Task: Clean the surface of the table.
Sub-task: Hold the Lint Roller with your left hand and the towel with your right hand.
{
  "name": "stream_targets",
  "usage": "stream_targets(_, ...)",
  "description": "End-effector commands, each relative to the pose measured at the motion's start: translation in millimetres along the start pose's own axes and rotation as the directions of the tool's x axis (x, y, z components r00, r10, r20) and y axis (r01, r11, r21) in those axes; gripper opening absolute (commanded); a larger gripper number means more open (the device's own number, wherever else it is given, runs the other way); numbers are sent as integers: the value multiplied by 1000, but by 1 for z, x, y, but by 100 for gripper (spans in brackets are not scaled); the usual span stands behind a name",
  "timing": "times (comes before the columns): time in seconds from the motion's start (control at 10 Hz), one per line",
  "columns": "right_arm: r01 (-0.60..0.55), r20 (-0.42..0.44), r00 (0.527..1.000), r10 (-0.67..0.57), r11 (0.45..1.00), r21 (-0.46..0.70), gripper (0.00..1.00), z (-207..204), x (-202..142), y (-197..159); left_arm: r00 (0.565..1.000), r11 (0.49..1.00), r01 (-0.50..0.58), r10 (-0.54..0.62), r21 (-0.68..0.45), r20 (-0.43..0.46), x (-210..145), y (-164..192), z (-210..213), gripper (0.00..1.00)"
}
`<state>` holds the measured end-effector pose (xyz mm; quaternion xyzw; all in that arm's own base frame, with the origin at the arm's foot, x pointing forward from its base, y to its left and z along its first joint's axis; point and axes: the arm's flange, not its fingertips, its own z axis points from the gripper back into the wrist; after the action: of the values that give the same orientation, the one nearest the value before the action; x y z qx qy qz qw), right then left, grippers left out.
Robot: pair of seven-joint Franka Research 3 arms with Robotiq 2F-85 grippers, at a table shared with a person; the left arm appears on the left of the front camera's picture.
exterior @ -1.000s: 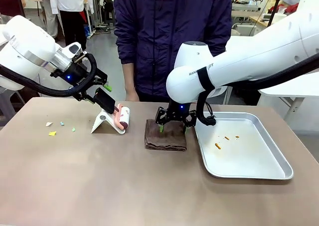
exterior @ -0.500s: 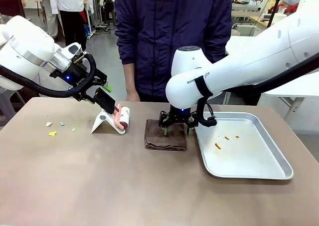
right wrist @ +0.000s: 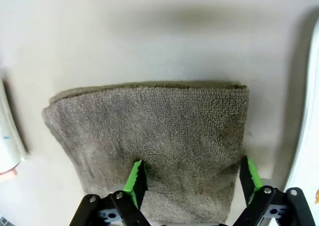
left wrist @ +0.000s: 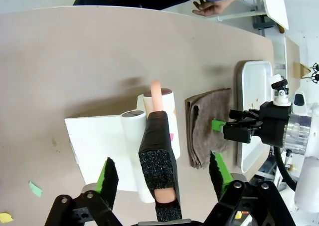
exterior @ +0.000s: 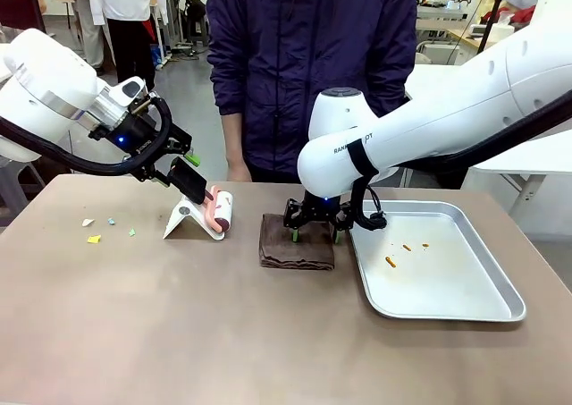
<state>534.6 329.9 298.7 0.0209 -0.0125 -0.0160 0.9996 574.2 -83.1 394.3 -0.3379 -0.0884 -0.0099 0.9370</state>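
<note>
The table [exterior: 223, 333] is noted as a wide brownish-taupe top spanning the front view, from the near edge to the person [exterior: 313, 65] standing at its far side. Small paper scraps [exterior: 94, 239], yellow, white and green, are seen on its left part. Near the middle, a lint roller [exterior: 222, 213] is propped on a white stand [exterior: 182, 219]. A folded grey-brown towel [exterior: 297, 244] is laid flat just right of the roller and just beside a silver tray [exterior: 500, 284] on the right part of the table. A few orange-brown crumbs [exterior: 391, 262] are seen in the tray.

The left gripper [left wrist: 162, 158] is held at the roller's black foam handle. Its jaws are spread wide, with the handle between them and a clear gap on each side, so nothing is gripped.

The right gripper [right wrist: 192, 160] is pointed straight down over the towel. One of its green fingertips [right wrist: 137, 178] is set on the cloth, the other just off the towel's edge. The jaws are seen apart, with flat, unbunched cloth between them.
</note>
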Motion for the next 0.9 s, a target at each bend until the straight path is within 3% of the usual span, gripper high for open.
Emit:
stream_targets(0.0,28,-8,1000,-28,999,45,41,-2,0,0,1000,999,26,-25,-24,18,-6,2,1,40)
stream_targets(0.1,35,-18,999,-34,998,50,0,-3,1,0,999,999,28,-28,-27,16,-6,2,1,0)
stream_targets(0.2,38,-20,999,-37,998,51,0,-3,1,-1,999,999,29,-29,-25,18,-6,1,1,35)
stream_targets(0.3,39,-20,999,-38,998,51,0,-3,1,-1,999,999,31,-31,-28,17,-6,1,1,0)
stream_targets(0.4,39,-22,999,-38,998,54,13,-4,1,-2,999,999,33,-33,-27,20,-6,1,1,0)
stream_targets(0.6,44,-29,999,-42,997,57,0,-5,0,-3,999,999,36,-35,-24,22,-6,0,1,0)
stream_targets(0.8,42,-39,998,-40,998,55,0,-5,-1,-4,999,999,40,-39,-22,29,-6,0,3,0)
